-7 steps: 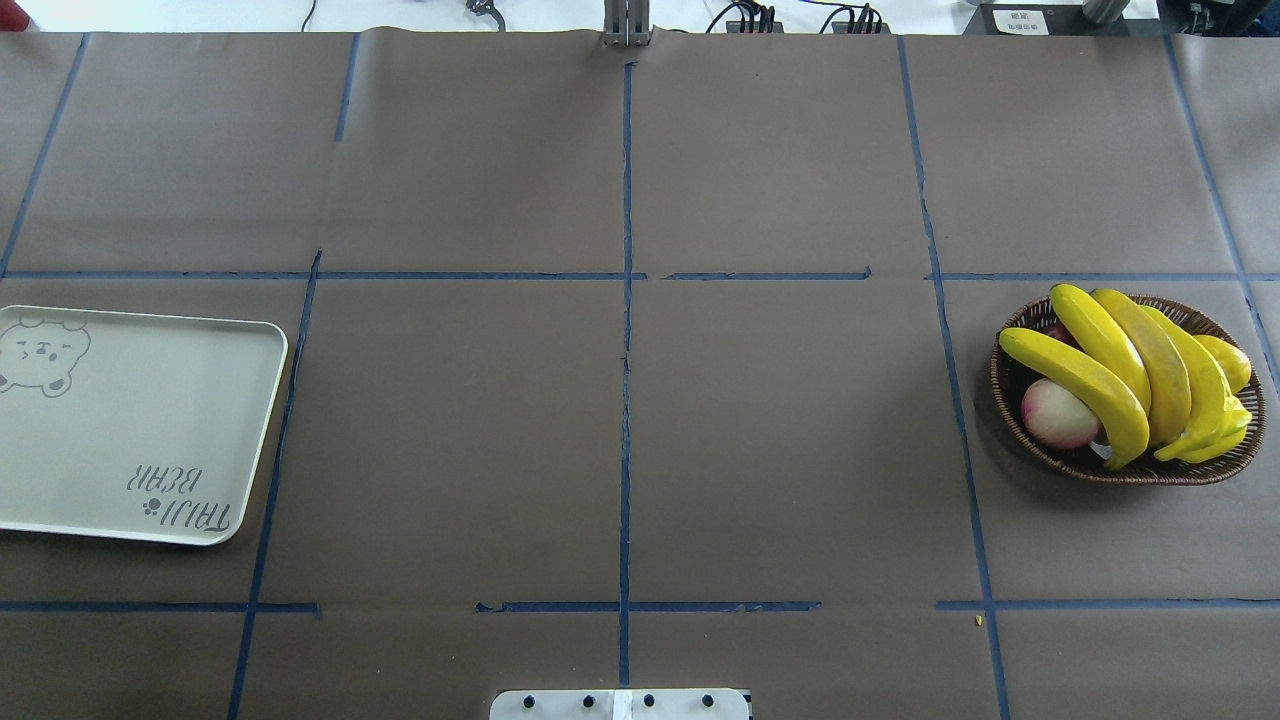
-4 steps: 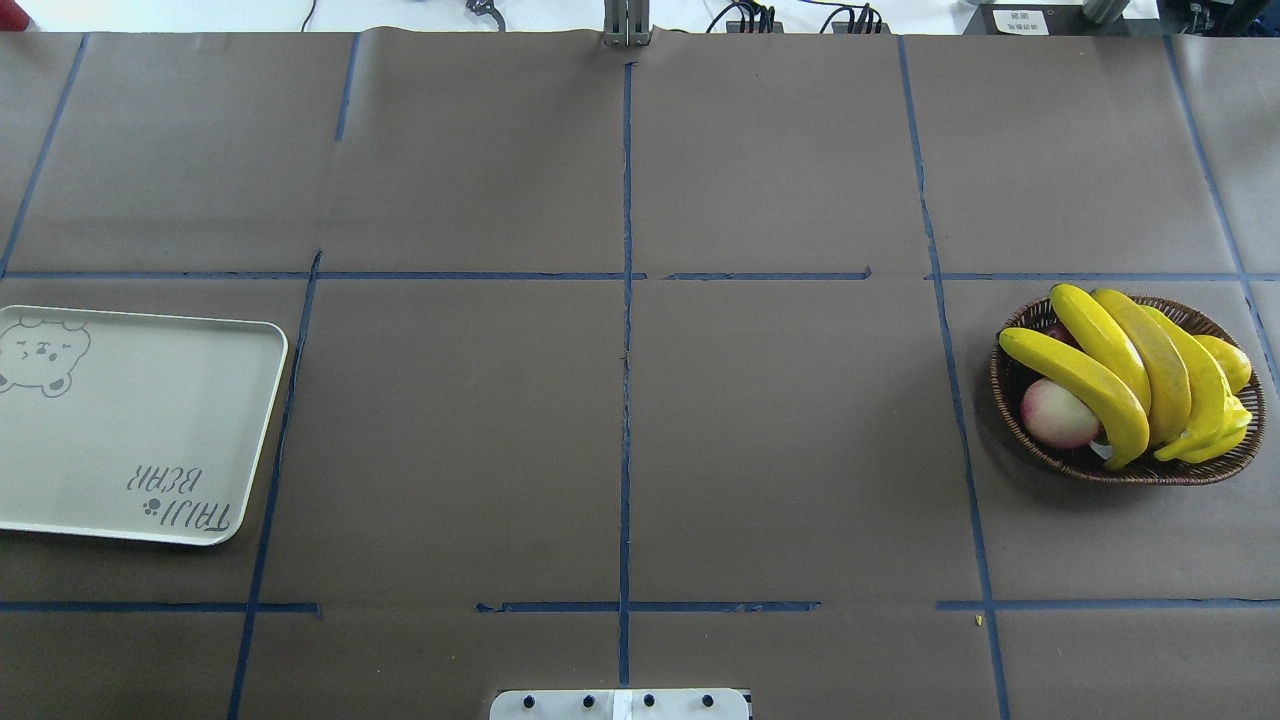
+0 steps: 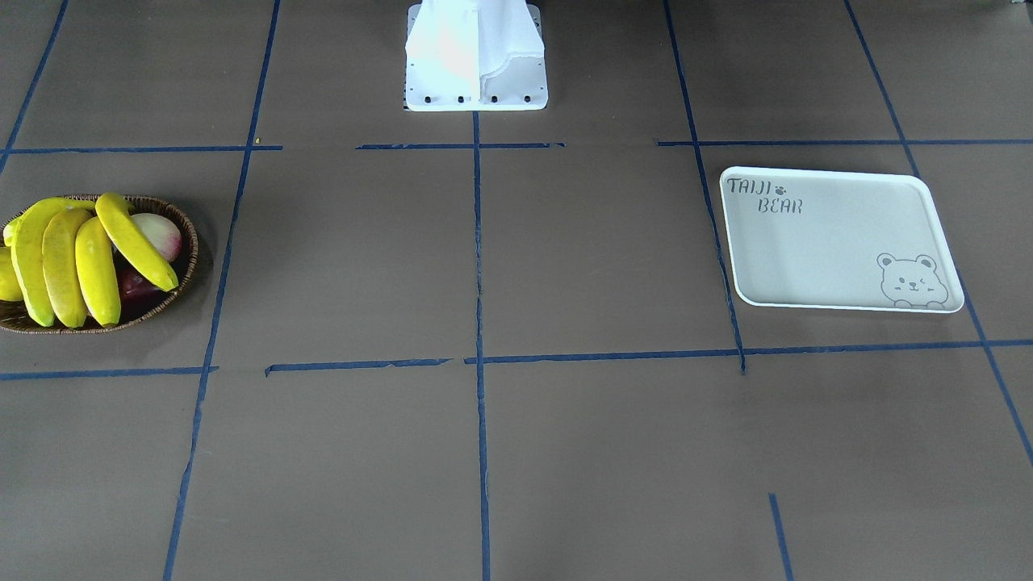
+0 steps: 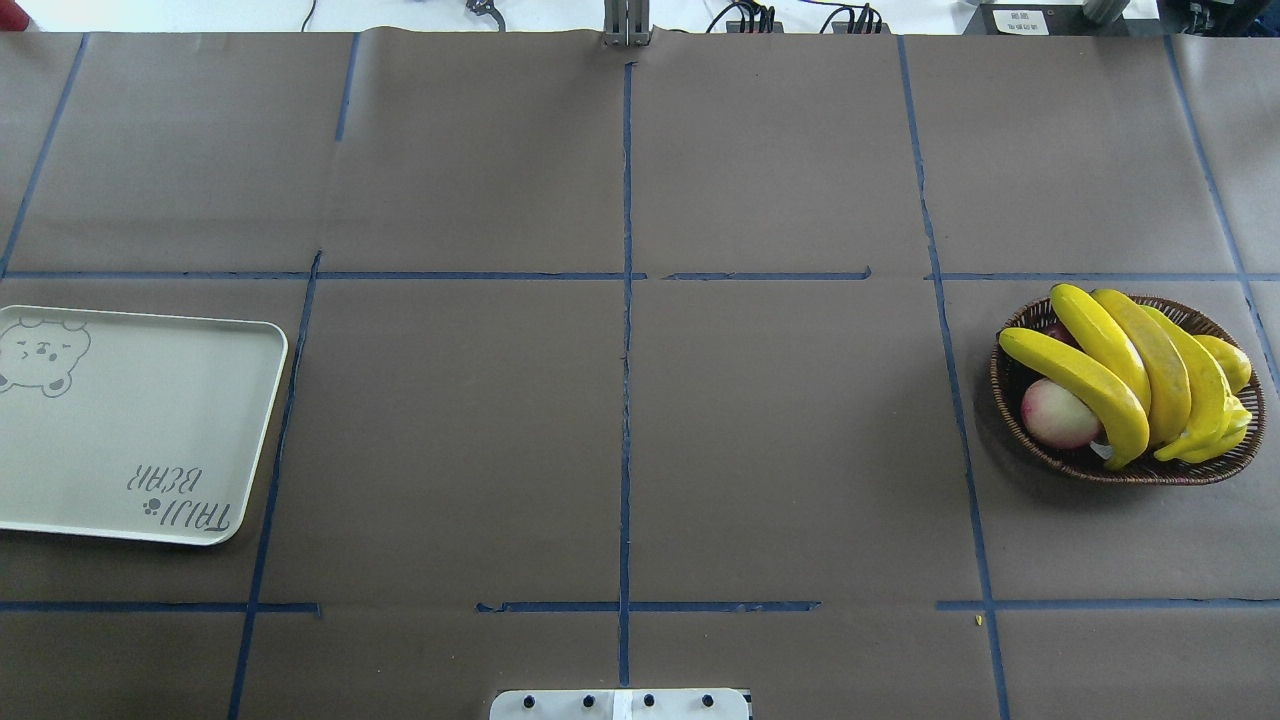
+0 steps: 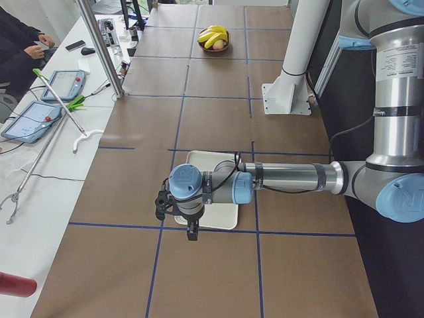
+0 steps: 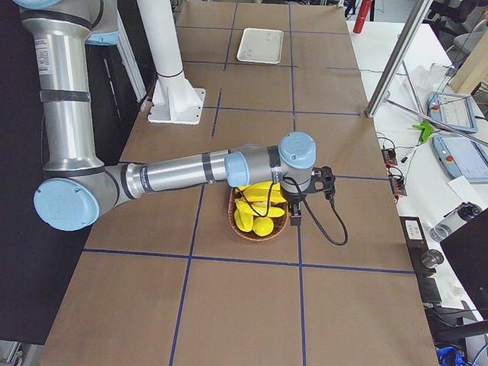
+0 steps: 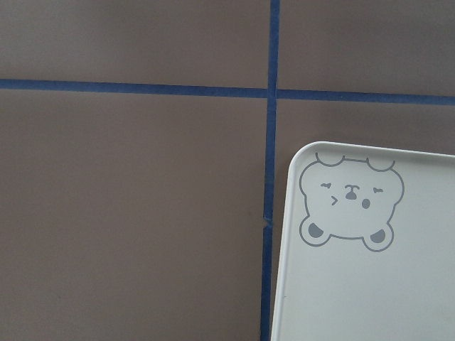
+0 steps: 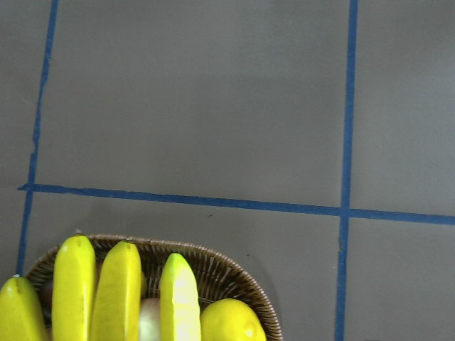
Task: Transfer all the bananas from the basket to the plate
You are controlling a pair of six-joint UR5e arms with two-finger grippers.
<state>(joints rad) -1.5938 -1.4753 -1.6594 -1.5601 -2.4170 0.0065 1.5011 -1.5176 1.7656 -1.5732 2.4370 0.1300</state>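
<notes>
Several yellow bananas (image 4: 1110,365) lie side by side in the brown wicker basket (image 4: 1008,400) at the table's right; the same bananas (image 3: 69,258) and basket (image 3: 184,262) show in the front view. The white plate (image 4: 130,430) with bear drawing lies bare at the left. My left gripper (image 5: 191,233) hangs over the plate's (image 5: 209,161) outer edge; my right gripper (image 6: 294,219) hangs over the basket's (image 6: 258,236) outer rim. Both show only in side views, so I cannot tell if they are open or shut. The right wrist view shows banana ends (image 8: 117,291); the left wrist view shows the plate's corner (image 7: 370,284).
A pink peach (image 4: 1058,415), a plump yellow fruit (image 4: 1232,360) and a dark red fruit (image 3: 137,286) share the basket. The robot's white base (image 3: 476,81) stands at the near table edge. A metal post (image 5: 99,46), tablets (image 5: 63,83) and a seated person (image 5: 20,40) are beyond the far edge.
</notes>
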